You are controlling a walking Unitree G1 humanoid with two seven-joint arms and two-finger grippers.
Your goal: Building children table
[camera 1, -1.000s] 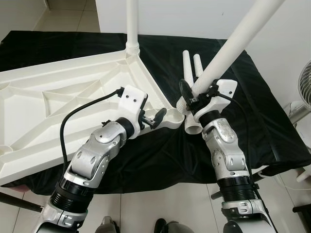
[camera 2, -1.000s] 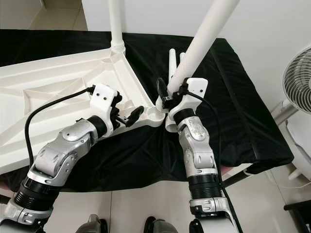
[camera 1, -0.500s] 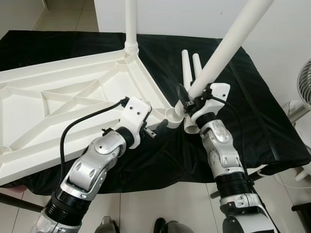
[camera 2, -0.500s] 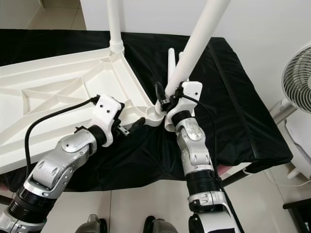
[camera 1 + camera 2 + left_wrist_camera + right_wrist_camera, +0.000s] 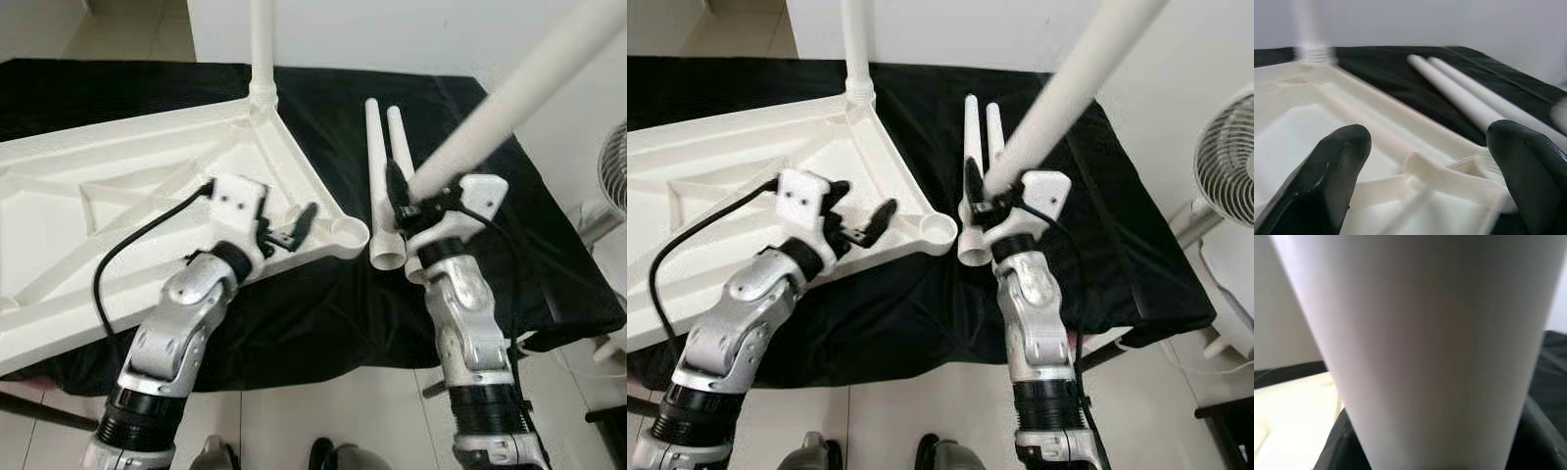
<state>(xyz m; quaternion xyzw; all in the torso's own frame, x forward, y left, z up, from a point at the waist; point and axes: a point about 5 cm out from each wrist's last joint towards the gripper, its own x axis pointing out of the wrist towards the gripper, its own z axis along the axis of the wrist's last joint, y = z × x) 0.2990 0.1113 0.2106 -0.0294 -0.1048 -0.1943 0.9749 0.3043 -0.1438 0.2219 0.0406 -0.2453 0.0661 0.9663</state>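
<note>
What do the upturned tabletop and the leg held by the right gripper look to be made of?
Tabletop: likely moulded white plastic, judging by its ribbed underside and satin sheen. Leg in the right gripper: smooth white tube, probably plastic too; hollow ends show on the spare legs.

A black cloth covers the table. A white fan stands on the pale tiled floor, beside a white wall.

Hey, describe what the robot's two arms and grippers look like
Both arms are silver metal segments with black ribbed collars. Each wrist carries a white camera housing fed by a black cable. The left gripper and right gripper each have two long black fingers.
</note>
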